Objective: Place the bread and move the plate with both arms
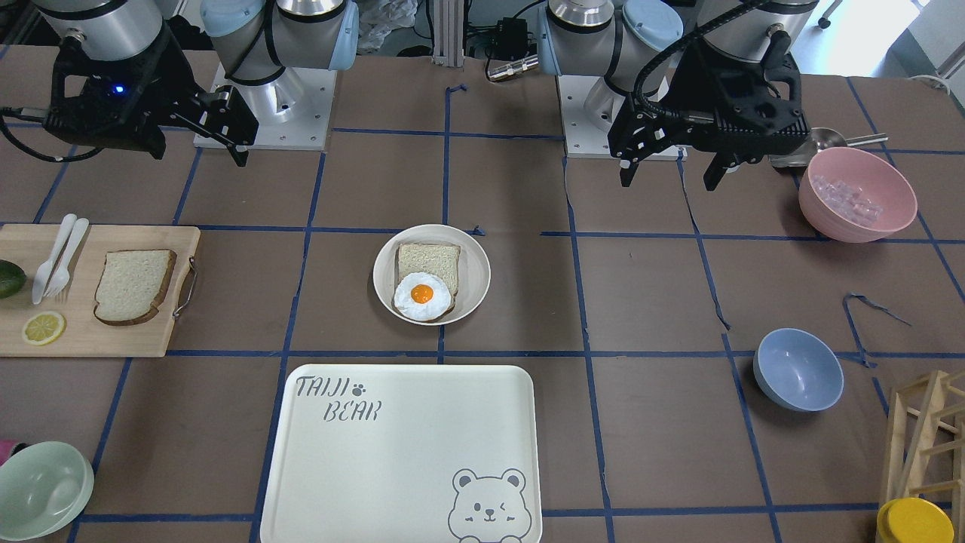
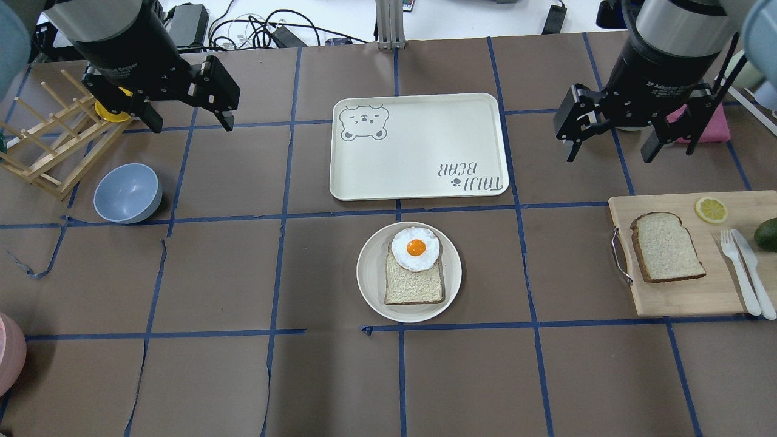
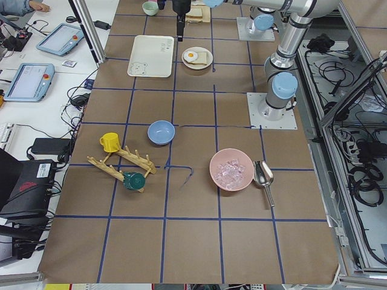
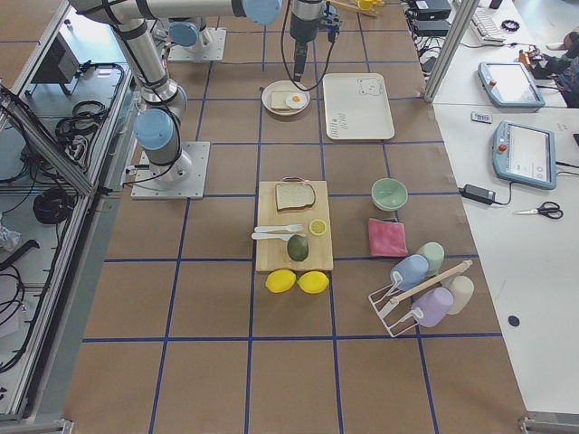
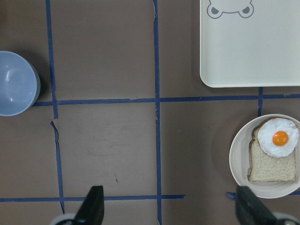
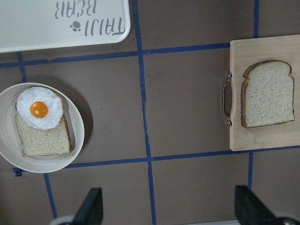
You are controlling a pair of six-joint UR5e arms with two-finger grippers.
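Note:
The bread [image 2: 666, 247], a large dark-crusted slice, lies on a wooden cutting board [image 2: 686, 297] at the table's right; it also shows in the front view [image 1: 134, 286] and the right wrist view [image 6: 268, 93]. The round cream plate [image 2: 370, 273] sits mid-table and holds a smaller pale slice topped with a fried egg [image 2: 416, 247]; the plate's rim shows in both wrist views [image 5: 236, 159] [image 6: 77, 136]. My left gripper [image 2: 191, 121] hangs open and empty above the table's far left. My right gripper [image 2: 610, 156] hangs open and empty beyond the board.
A cream tray with a bear drawing [image 2: 419, 145] lies just beyond the plate. A blue bowl [image 2: 127, 193] and a wooden rack [image 2: 48, 145] stand at the left. A fork, knife, lemon slice and avocado share the board. A pink bowl [image 1: 858, 194] stands by the left arm's base.

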